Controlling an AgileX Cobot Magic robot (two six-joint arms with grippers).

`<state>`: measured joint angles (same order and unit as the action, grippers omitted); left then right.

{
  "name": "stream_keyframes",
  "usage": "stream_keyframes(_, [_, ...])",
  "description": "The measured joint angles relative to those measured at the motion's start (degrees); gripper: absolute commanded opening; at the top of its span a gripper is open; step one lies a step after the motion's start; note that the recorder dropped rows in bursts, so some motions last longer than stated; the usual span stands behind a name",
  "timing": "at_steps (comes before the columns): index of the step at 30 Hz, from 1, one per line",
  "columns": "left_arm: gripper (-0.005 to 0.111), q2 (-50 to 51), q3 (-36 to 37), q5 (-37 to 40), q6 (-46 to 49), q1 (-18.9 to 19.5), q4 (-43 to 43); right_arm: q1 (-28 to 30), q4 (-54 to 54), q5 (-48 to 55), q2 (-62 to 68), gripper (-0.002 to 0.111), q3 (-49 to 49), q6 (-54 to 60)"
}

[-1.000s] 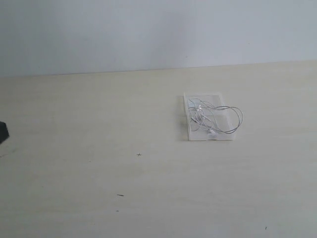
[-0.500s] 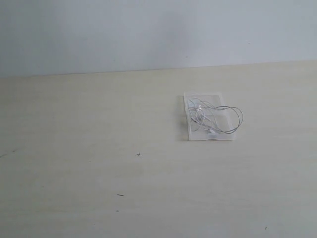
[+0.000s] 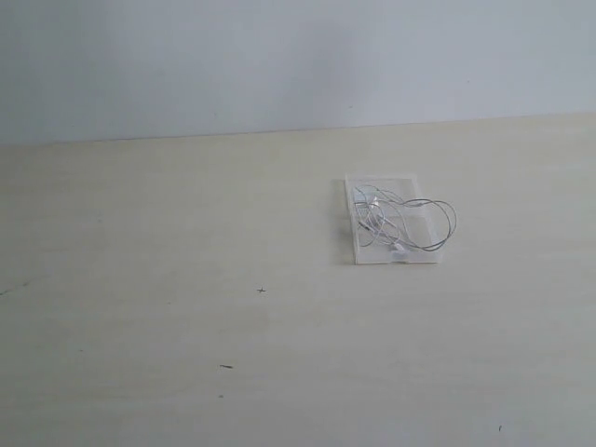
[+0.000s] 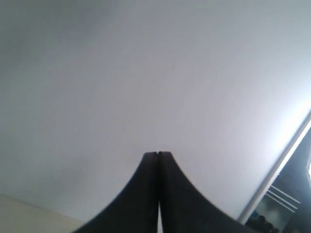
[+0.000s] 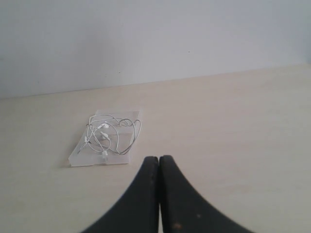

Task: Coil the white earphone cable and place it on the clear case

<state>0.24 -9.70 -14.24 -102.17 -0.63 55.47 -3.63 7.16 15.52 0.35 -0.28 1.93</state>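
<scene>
the white earphone cable [image 3: 402,222] lies loosely coiled on the clear case [image 3: 384,182], left fingers [image 4: 148,170] and right fingers [image 5: 149,170] clenched empty, so the task looks done.

Wall [image 3: 279,65] was plain pale grey-white | table [image 3: 168,335] was a light cream wood-grain top (a few tiny dark specks [image 3: 226,367] on it) and met the wall along a straight line | light was soft and even
</scene>
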Motion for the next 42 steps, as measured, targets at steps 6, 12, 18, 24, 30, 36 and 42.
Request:
stream_keyframes(6, [0.0,0.0,0.0,-2.7,7.2,0.0,-2.7,0.0,0.2,0.0,0.0,0.0,0.0,0.0])
stream_keyframes(12, [0.0,0.0,0.0,-0.8,48.3,0.0,-5.5,0.0,0.3,0.0,0.0,0.0,0.0,0.0])
stream_keyframes(18, [0.0,0.0,0.0,0.4,79.6,0.0,-33.9,0.0,0.3,0.0,0.0,0.0,0.0,0.0])
stream_keyframes(24, [0.0,0.0,0.0,5.2,99.4,0.0,-63.0,0.0,0.5,0.0,0.0,0.0,0.0,0.0])
stream_keyframes(30, [0.0,0.0,1.9,19.4,110.8,0.0,-67.5,0.0,0.5,0.0,0.0,0.0,0.0,0.0])
stream_keyframes(36, [0.0,0.0,8.6,23.1,112.3,0.0,-67.7,0.0,0.5,0.0,0.0,0.0,0.0,0.0])
stream_keyframes(42, [0.0,0.0,9.6,26.9,112.7,0.0,-67.7,0.0,0.5,0.0,0.0,0.0,0.0,0.0])
